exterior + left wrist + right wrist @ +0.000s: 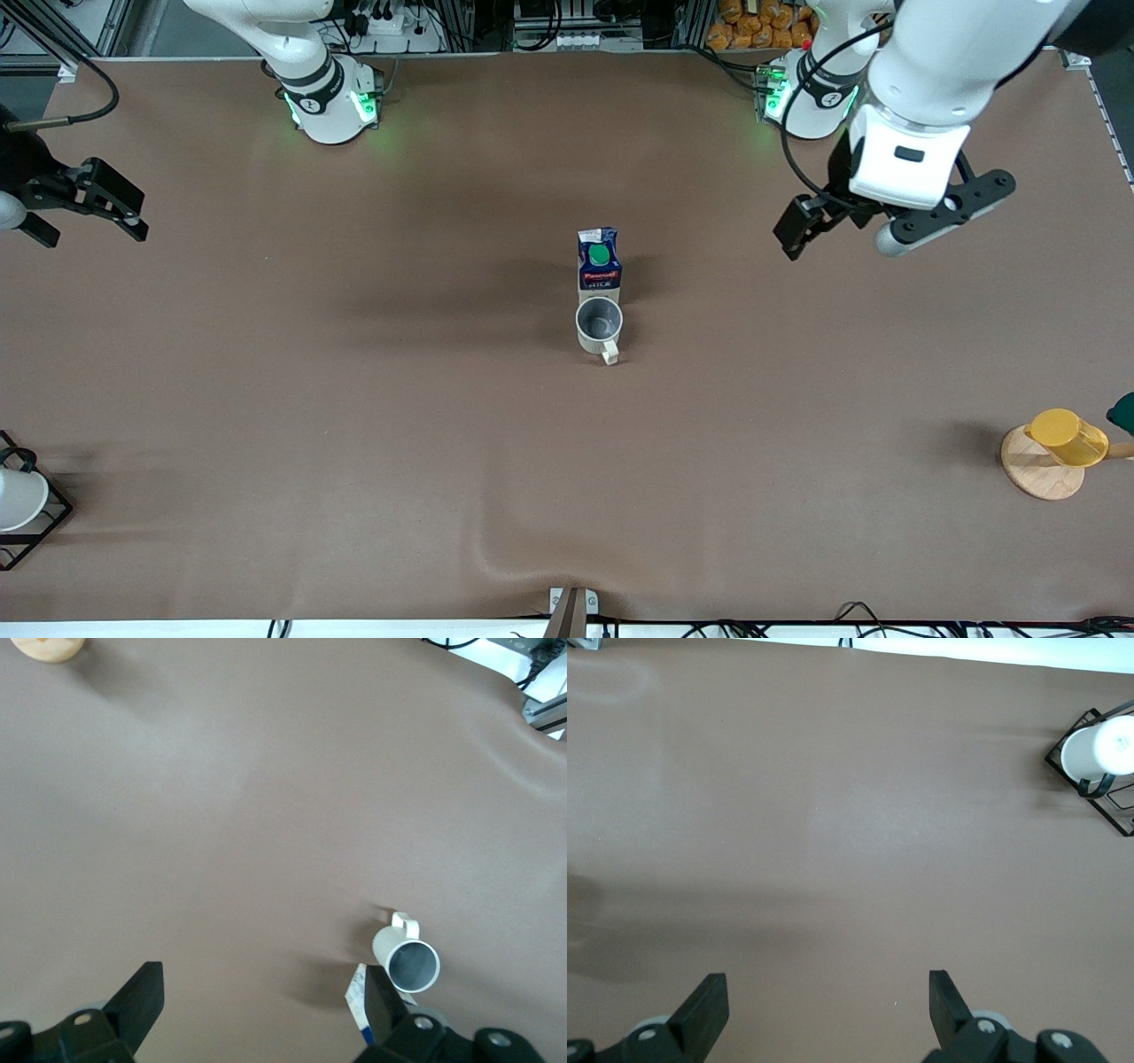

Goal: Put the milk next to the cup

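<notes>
The milk (600, 260), a dark-blue carton with a green cap, stands upright at the table's middle. The cup (600, 326), a cream-white mug with a grey inside, stands right beside it, nearer to the front camera, its handle toward that camera. My left gripper (811, 226) is open and empty in the air toward the left arm's end of the table, apart from both. In the left wrist view (261, 1005) the cup (409, 959) shows, and a sliver of the milk (358, 997) shows beside one finger. My right gripper (84, 226) is open and empty at the right arm's end (828, 1005).
A yellow cup (1066, 437) hangs on a wooden mug stand near the left arm's end, close to the front camera. A white cup in a black wire rack (22, 505) stands at the right arm's end and shows in the right wrist view (1099, 749). The tablecloth has a wrinkle (496, 554).
</notes>
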`<state>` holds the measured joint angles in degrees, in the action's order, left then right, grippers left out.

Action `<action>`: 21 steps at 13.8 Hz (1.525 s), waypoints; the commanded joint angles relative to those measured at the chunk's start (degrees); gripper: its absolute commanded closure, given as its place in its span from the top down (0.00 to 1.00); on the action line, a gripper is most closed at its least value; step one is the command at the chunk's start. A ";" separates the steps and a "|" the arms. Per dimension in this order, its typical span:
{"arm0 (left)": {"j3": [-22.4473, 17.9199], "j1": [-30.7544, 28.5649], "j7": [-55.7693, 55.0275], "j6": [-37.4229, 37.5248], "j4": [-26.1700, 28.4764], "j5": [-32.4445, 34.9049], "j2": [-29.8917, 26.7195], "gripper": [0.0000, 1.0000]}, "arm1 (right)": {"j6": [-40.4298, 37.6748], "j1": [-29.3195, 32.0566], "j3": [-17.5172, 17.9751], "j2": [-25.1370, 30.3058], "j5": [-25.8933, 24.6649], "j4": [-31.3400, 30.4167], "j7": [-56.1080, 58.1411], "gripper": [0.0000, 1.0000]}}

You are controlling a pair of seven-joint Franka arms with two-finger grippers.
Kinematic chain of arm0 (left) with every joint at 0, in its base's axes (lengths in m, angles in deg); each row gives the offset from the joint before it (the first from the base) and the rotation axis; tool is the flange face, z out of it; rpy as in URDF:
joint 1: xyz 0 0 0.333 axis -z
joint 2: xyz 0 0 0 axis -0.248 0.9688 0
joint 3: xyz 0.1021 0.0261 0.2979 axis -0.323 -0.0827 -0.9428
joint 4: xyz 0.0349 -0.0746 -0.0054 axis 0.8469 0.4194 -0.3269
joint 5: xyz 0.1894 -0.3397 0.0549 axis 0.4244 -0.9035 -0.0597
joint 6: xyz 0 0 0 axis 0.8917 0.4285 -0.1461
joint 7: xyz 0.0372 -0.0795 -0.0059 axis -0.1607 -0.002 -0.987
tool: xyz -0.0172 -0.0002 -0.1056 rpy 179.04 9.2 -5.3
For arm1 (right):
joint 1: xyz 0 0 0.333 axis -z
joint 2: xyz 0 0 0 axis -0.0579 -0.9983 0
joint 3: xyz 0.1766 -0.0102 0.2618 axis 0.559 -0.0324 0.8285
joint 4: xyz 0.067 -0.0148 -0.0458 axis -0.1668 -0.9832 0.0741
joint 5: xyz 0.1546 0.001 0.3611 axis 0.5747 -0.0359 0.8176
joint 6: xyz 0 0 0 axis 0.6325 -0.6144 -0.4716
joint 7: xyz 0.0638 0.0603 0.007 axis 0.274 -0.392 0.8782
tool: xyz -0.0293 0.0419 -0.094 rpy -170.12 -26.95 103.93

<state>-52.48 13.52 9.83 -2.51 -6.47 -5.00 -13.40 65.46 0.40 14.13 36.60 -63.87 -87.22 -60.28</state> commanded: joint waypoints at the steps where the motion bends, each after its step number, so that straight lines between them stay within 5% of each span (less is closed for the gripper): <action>1: -5.58 -1.19 11.10 2.95 0.84 -1.57 -1.93 1.00 | -0.80 -0.38 0.15 0.09 0.35 0.35 -1.84 1.00; 3: -11.84 -0.30 20.95 4.62 1.19 -3.85 -3.43 1.00 | -0.89 -0.82 0.15 0.09 0.26 0.27 -2.89 1.00; 8: -19.33 -0.74 35.30 8.33 3.55 -7.54 -5.45 1.00 | -0.80 -0.64 0.15 0.00 0.35 0.27 -2.72 1.00; 21: -18.37 -0.74 36.56 11.84 5.23 -6.76 -8.00 1.00 | -1.68 -0.64 0.15 -0.78 0.26 0.27 -2.99 1.00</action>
<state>-70.62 13.11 45.75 8.82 -3.65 -11.33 -18.13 64.16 -0.03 14.27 36.33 -63.84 -87.30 -62.27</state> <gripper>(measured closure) 0.000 0.000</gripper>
